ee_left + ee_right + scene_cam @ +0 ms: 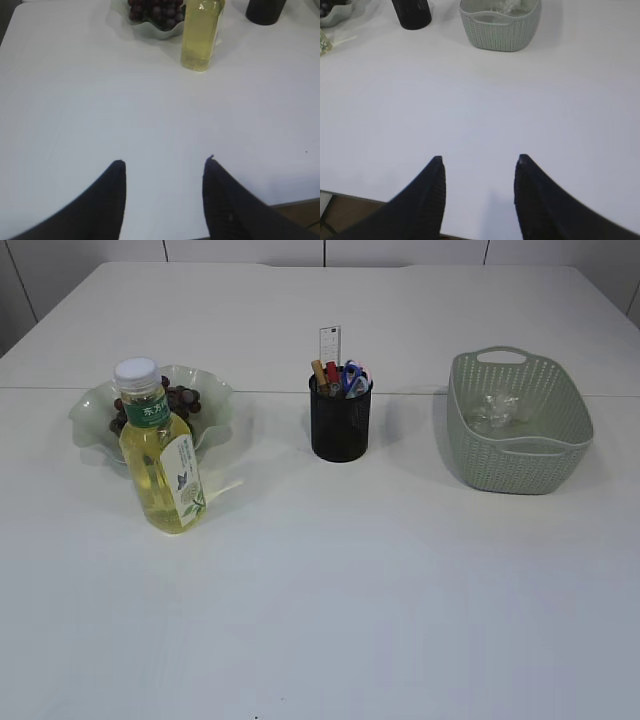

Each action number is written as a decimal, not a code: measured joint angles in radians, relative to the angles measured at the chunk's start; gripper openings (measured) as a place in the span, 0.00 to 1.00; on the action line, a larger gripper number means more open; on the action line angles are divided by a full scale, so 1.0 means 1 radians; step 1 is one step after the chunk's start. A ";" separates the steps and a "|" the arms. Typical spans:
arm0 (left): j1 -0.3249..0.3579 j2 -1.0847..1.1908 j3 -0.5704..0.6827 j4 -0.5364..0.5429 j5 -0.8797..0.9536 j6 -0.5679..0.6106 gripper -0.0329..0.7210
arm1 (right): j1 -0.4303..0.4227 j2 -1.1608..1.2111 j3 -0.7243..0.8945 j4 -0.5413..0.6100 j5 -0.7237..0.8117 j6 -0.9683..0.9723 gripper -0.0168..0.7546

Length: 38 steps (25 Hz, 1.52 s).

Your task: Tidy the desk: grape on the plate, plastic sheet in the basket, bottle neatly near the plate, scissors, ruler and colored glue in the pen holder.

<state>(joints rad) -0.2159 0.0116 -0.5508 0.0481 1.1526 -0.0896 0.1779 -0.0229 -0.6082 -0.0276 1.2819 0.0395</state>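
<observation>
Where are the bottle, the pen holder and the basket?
bottle (164,472), exterior view, on its yellow body.
pen holder (340,425), exterior view, on its black mesh wall.
basket (520,455), exterior view, on its front wall.

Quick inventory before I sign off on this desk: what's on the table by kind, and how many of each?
Containers: 3, the plate, the pen holder, the basket
Bottles: 1, the bottle
Grape bunches: 1, the grape on the plate
Plastic sheets: 1, the plastic sheet in the basket
Stationery in the holder: ruler and scissors seen; the rest cannot be told apart
Total: 8 identified
</observation>
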 joint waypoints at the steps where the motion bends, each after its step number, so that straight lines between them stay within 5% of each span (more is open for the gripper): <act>1: 0.000 0.000 0.007 -0.017 -0.018 0.018 0.53 | 0.000 0.000 0.011 -0.002 0.000 -0.004 0.50; 8: 0.000 0.000 0.024 -0.068 -0.041 0.071 0.54 | 0.000 0.000 0.076 -0.002 -0.060 -0.028 0.50; 15: 0.000 0.000 0.024 -0.070 -0.042 0.071 0.66 | 0.000 0.000 0.108 0.000 -0.122 -0.039 0.50; 26: 0.000 0.000 0.024 -0.070 -0.042 0.072 0.66 | -0.002 0.000 0.108 0.002 -0.122 -0.039 0.50; 38: 0.091 0.000 0.024 -0.070 -0.042 0.074 0.62 | -0.234 0.000 0.111 0.002 -0.126 -0.039 0.50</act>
<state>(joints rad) -0.1247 0.0116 -0.5265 -0.0217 1.1103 -0.0159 -0.0563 -0.0229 -0.4976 -0.0261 1.1555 0.0000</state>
